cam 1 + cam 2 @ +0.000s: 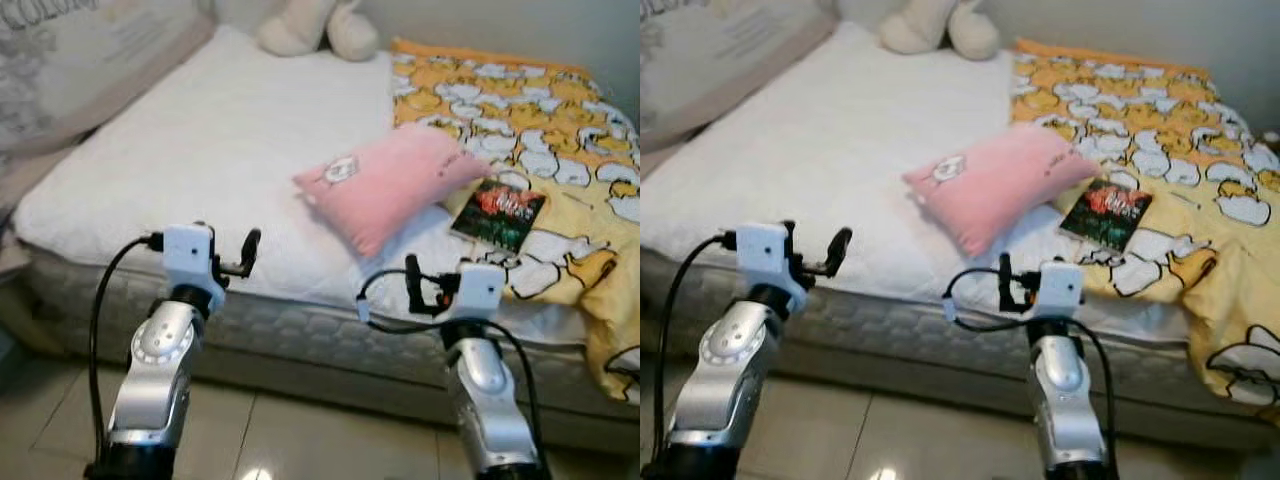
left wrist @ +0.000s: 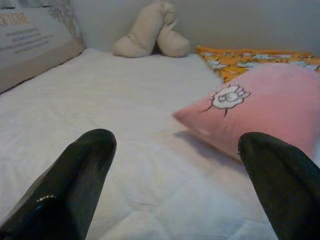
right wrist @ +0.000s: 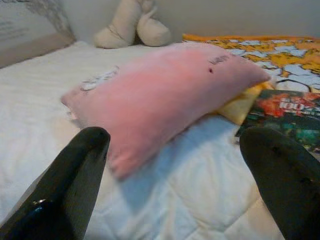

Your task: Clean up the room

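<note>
A pink pillow [image 1: 390, 180] lies in the middle of the bed, partly on the white mattress cover [image 1: 200, 140] and partly on a yellow duck-print blanket [image 1: 530, 110]. A dark book [image 1: 500, 212] with a red cover picture rests on the blanket just right of the pillow. My left gripper [image 1: 248, 245] hovers open at the bed's near edge, left of the pillow [image 2: 260, 110]. My right gripper [image 1: 412, 270] is open too, at the near edge in front of the pillow [image 3: 160, 95] and the book [image 3: 290, 112]. Both are empty.
A beige plush toy [image 1: 315, 25] sits at the head of the bed against the wall. A large grey printed cushion [image 1: 70, 60] leans at the back left. The blanket hangs over the bed's right front corner. Tiled floor [image 1: 300, 440] lies below my arms.
</note>
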Tool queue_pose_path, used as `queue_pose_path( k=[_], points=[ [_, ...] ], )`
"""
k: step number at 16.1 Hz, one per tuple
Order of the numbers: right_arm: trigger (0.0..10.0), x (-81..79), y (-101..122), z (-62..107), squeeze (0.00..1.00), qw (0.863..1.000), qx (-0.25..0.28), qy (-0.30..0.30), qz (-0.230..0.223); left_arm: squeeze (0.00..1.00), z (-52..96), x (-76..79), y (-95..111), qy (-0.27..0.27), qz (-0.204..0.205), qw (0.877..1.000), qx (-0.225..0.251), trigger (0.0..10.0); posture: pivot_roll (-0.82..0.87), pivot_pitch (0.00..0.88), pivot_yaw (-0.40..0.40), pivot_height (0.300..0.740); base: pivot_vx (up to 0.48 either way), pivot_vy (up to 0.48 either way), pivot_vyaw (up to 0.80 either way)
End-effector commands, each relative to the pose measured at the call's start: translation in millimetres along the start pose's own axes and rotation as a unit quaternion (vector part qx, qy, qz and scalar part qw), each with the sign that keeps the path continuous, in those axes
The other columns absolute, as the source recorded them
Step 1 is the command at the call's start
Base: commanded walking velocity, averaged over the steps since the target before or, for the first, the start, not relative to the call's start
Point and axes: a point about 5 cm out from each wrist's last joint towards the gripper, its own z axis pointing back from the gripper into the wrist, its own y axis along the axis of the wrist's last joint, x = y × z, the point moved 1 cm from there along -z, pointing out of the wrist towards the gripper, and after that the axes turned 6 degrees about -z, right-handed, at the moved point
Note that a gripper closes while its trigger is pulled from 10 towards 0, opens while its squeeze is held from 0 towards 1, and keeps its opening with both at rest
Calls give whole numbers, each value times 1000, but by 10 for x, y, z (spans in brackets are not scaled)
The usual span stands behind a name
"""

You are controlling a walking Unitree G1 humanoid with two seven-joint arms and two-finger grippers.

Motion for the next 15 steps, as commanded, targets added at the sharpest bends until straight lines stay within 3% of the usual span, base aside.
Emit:
queue_pose_path(
  k=[1, 4, 12, 15],
  points=[
    [10000, 116, -6, 2, 0, 1000, -2, -18, 7, 0, -53, 96, 66, -22, -3, 1000, 16, 10000, 6, 0, -21, 719, 405, 255, 0],
    [10000, 125, -4, -10, 0, 1000, -4, -23, 13, 0, -59, 103, 78, -27, -7, 999, 19, 10000, 7, 0, -20, 719, 470, 0, 0],
    [10000, 219, 3, -3, 0, 998, 4, -59, 2, 0, -94, 222, 116, -65, -29, 997, 27, 10000, 3, 0, -9, 719, 471, 0, -737],
    [10000, 225, -29, 1, 0, 998, -6, -65, 2, 0, -161, 279, 159, -82, -19, 996, 28, 10000, -1, 0, -5, 719, 467, 0, 0]
  ],
)
